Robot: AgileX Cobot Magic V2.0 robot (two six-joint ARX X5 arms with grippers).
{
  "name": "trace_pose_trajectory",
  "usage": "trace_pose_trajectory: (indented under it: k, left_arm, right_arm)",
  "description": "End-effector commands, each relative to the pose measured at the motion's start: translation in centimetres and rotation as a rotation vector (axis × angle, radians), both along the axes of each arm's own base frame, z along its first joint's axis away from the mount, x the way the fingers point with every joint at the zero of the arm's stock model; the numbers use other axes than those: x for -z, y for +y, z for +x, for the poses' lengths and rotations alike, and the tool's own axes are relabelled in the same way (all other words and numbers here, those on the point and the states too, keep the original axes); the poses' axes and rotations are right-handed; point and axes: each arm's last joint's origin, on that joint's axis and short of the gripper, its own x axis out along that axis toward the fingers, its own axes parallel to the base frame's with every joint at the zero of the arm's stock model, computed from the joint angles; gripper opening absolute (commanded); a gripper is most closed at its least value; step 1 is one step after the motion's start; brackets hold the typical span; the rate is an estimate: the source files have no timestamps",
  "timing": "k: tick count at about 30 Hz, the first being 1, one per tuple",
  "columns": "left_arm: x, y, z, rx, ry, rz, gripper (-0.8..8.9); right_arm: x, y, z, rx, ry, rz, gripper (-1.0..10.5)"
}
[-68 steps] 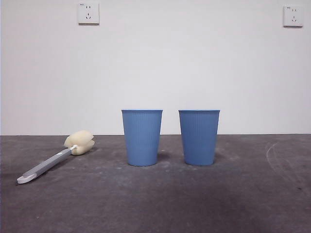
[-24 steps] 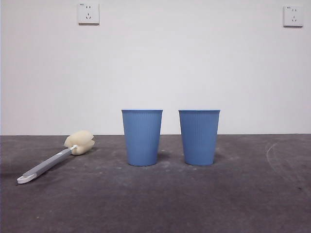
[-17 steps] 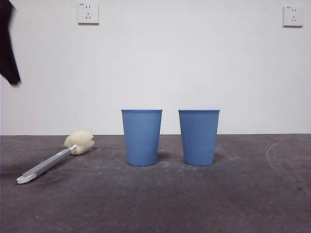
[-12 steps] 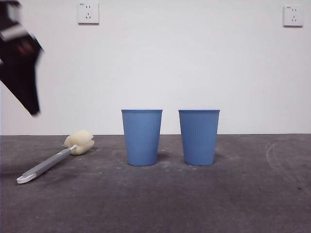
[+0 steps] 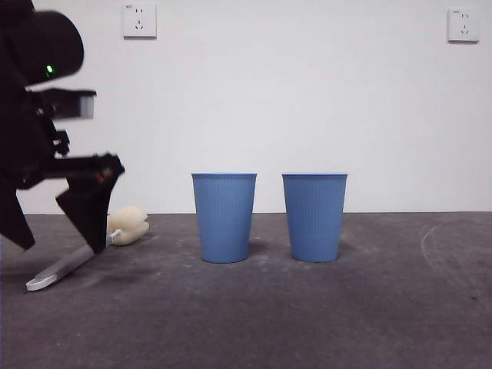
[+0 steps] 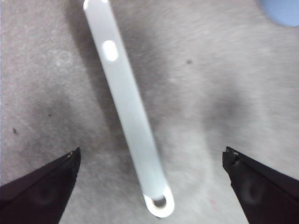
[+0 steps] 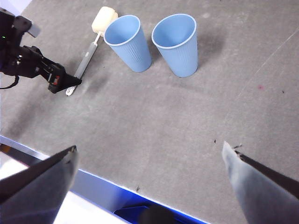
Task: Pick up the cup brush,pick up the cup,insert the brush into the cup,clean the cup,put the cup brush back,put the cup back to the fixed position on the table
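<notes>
Grey and scuffed, the counter (image 5: 307, 307) carries everything. Two blue cups stand upright and apart: one cup (image 5: 224, 217) nearer the brush, the other cup (image 5: 315, 217) beyond it. The left gripper (image 6: 152, 186) hovers spread wide over the brush (image 6: 126, 112), which lies flat with its handle between the fingers (image 6: 42, 186). The right gripper (image 7: 149, 182) waits high, also spread. The slim handle lies low and slanted; a shallow or off-centre close could pinch the looped tip and flick it away.

Left gripper (image 6: 152, 186) low, jaws wide
</notes>
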Motion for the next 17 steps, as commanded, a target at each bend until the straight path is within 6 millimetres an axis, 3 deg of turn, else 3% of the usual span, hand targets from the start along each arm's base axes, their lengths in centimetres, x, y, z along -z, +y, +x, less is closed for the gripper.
trace_pose_trajectory:
  k: [1, 8, 15, 17]
  left_arm:
    - [0.7, -0.2, 0.4, -0.016, 0.012, 0.004, 6.25]
    - [2.6, -0.6, 0.9, -0.05, 0.064, 0.004, 6.19]
    - [2.7, -0.6, 0.8, -0.045, 0.088, 0.003, 1.46]
    - [2.8, -0.6, 0.7, -0.048, 0.1, 0.005, 0.84]
  right_arm:
    - [0.0, 0.0, 0.2, -0.007, -0.002, -0.004, 5.6]
    - [0.1, 0.0, 0.8, -0.009, 0.021, -0.005, 5.6]
    - [0.1, 0.0, 0.8, -0.009, 0.02, -0.005, 5.6]
    - [0.1, 0.0, 0.8, -0.009, 0.021, -0.005, 5.6]
